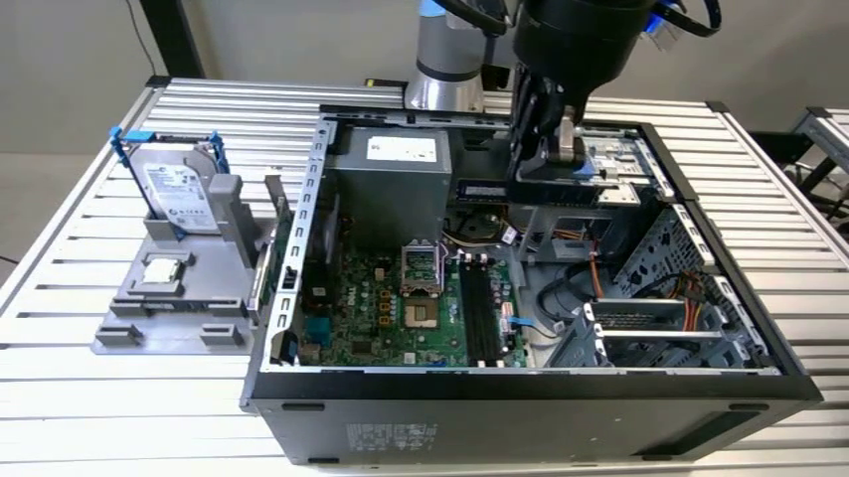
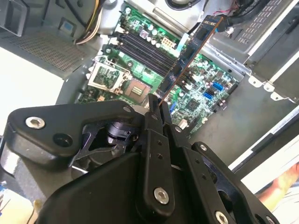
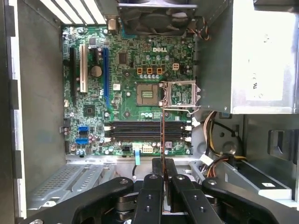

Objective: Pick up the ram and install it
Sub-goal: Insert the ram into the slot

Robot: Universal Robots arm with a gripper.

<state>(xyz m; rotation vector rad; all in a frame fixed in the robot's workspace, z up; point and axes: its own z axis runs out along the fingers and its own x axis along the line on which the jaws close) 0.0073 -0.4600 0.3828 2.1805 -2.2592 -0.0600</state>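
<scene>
Pincer (image 3: pixel 162 162): clenching the ram (image 2: pixel 189 56) by its middle between black fingers, in both wrist views; hanging over the open computer case (image 1: pixel 531 427) in the exterior view.
Table (image 1: pixel 106 417): carrying the computer case and a grey holder (image 1: pixel 173 298).
Computer case: lying on its side on the table, opening upward.
Motherboard (image 3: pixel 121 93): lying flat inside, facing the pincer.
Hard drive (image 1: pixel 173 189): standing in the grey holder, at the exterior view's left.
Memory slots (image 3: pixel 145 132): running side by side, black.
Ram: held level across the pincer's fingertips above the computer case, staying apart from the memory slots, not yet seated.
</scene>
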